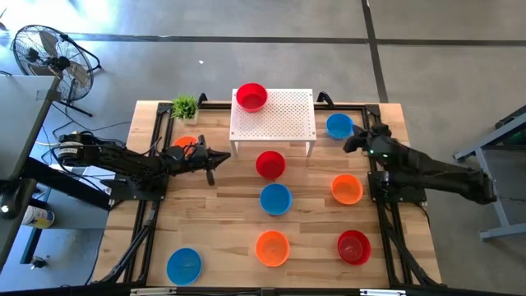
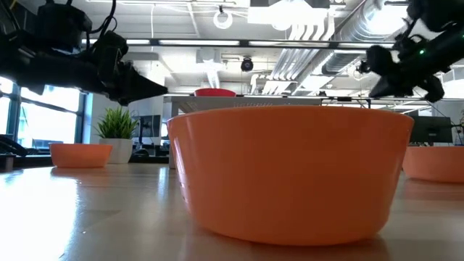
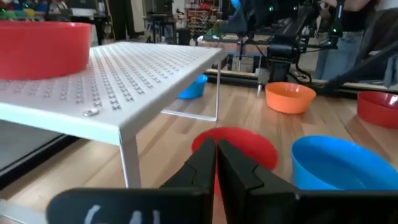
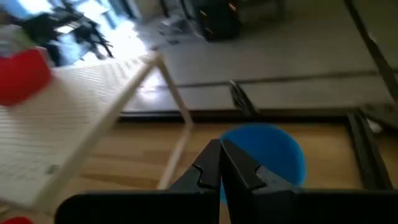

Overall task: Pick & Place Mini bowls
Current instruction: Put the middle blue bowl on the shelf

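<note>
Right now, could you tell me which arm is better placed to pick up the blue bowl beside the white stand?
The right arm: its shut end effector hangs next to that blue bowl, while the left end effector sits across the white stand.

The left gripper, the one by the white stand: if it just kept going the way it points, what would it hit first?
Probably the red bowl in front of the white stand: the shut left gripper aims at it, though the gap is unclear.

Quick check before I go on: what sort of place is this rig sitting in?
Probably an open-plan lab or workshop. The wooden table stands on bare concrete beside a floor fan, exposed ducts run under the ceiling, and a person stands behind the right arm.
</note>
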You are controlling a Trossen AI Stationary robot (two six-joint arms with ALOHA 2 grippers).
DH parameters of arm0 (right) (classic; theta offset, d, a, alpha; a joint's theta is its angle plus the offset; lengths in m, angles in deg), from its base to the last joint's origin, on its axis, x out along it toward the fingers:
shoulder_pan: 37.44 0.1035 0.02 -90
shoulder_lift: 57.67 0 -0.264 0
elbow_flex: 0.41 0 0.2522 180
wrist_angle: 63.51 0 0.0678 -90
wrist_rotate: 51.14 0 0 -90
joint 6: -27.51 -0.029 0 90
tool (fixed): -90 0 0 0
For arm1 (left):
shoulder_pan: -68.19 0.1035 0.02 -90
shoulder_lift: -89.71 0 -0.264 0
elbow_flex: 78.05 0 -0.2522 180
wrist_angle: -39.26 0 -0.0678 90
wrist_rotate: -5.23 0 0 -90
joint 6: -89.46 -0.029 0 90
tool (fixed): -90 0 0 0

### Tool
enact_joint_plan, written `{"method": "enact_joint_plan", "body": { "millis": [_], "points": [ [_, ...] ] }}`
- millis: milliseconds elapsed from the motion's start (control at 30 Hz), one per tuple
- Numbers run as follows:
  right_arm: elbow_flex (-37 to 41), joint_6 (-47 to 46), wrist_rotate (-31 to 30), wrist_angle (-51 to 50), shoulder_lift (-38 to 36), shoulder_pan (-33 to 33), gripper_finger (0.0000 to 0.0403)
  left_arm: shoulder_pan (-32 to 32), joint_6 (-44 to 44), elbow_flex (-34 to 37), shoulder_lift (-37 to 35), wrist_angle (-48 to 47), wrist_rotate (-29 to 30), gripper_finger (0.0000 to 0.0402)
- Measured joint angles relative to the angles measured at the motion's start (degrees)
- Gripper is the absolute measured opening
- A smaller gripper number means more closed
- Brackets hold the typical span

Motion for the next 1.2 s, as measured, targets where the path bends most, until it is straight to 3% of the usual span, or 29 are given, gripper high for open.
{"method": "enact_joint_plan", "body": {
  "millis": [100, 200, 467, 667, 800, 867, 1067, 1200],
  "points": [
    [-3.2, -9.5, 2.2, -6.0, 7.8, -3.2, 0.0001, 0.0, -0.3, -0.1, 0.0, 2.3, 0.4, 0.0014],
    [-4.8, -11.9, 8.3, -7.7, 15.0, -7.7, 0.0001, 0.0, -1.7, -0.1, 0.0, 2.6, 0.4, 0.0014],
    [-7.8, -7.1, 17.6, -8.3, 25.0, -15.0, 0.0008, 0.0, -2.9, -0.1, 0.2, 1.7, 0.4, 0.0014],
    [-9.5, -1.2, 28.1, -7.3, 25.6, -14.6, 0.0078, 0.0, -2.9, -0.1, 0.3, 0.3, 0.4, 0.0014],
    [-9.5, 2.0, 38.9, -3.5, 25.6, -8.3, 0.0130, 0.0, -2.8, -0.1, 0.3, 0.1, 0.4, 0.0014],
    [-9.5, 0.8, 41.0, -3.1, 25.6, -3.2, 0.0146, 0.0, -2.7, -0.1, 0.3, -0.2, 0.4, 0.0014],
    [-9.5, -2.1, 34.5, -1.4, 26.3, 14.2, 0.0156, 0.0, -1.5, -0.1, 0.3, -1.0, 0.4, 0.0014],
    [-9.5, -1.5, 29.9, 2.4, 27.9, 21.6, 0.0148, 0.0, -1.5, -0.1, 0.3, -2.5, 0.4, 0.0014]
  ]
}}
